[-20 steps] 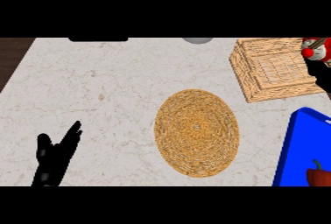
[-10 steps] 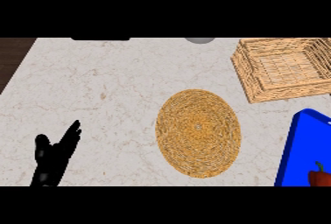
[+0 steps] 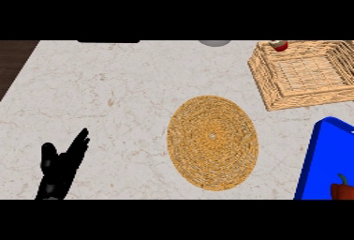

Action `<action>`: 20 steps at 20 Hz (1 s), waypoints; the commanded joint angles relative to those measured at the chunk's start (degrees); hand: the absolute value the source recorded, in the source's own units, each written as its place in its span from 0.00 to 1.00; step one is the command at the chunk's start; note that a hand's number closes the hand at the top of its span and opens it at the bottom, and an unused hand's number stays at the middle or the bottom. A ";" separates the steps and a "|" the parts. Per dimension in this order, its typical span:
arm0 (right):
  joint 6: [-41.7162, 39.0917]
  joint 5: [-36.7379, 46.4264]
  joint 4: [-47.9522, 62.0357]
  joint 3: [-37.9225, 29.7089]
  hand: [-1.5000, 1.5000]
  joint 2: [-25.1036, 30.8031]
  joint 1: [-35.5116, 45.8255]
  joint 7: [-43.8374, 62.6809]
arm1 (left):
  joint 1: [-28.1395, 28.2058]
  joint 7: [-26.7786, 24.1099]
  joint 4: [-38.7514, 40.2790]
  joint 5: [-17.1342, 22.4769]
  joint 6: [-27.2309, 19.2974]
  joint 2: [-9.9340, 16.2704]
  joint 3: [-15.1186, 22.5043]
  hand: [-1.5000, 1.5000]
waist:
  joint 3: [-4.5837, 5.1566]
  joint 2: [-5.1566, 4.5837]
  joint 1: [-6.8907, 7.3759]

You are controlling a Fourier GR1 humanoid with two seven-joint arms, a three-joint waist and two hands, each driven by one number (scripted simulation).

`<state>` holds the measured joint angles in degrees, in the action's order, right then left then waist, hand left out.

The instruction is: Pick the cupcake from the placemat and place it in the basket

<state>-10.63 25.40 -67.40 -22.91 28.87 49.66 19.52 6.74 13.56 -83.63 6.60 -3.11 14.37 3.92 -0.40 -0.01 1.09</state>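
The round woven placemat [image 3: 212,136] lies in the middle of the counter with nothing on it. The wicker basket [image 3: 276,89] stands at the upper right. A small red and white thing, by its look the cupcake [image 3: 278,45], is in the air over the basket's far rim. My left hand [image 3: 61,168] rests at the lower left with its fingers straight and pointing up, well apart from the placemat. My right hand does not show in the head view.
A blue tray [image 3: 319,159] runs along the right edge, with a red pepper [image 3: 342,187] on it. A grey round object [image 3: 216,42] and a dark flat one [image 3: 107,41] sit at the counter's far edge. The counter ends at a dark strip [image 3: 14,56] on the left.
A second ago my right hand held the cupcake at the tilted basket's upper right. It has since left the view; the basket lies flat with the cupcake still in the air over it.
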 commanded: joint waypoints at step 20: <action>12.22 7.16 37.48 0.00 0.00 10.19 0.23 -28.97 | -1.31 2.40 2.85 0.06 2.11 -1.24 -1.09 0.50 | 0.31 -0.79 0.65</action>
<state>0.36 30.22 -34.14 -24.28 36.90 50.21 -3.82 6.26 14.10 -83.89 5.50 -1.94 13.70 3.24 -0.47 -0.37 1.77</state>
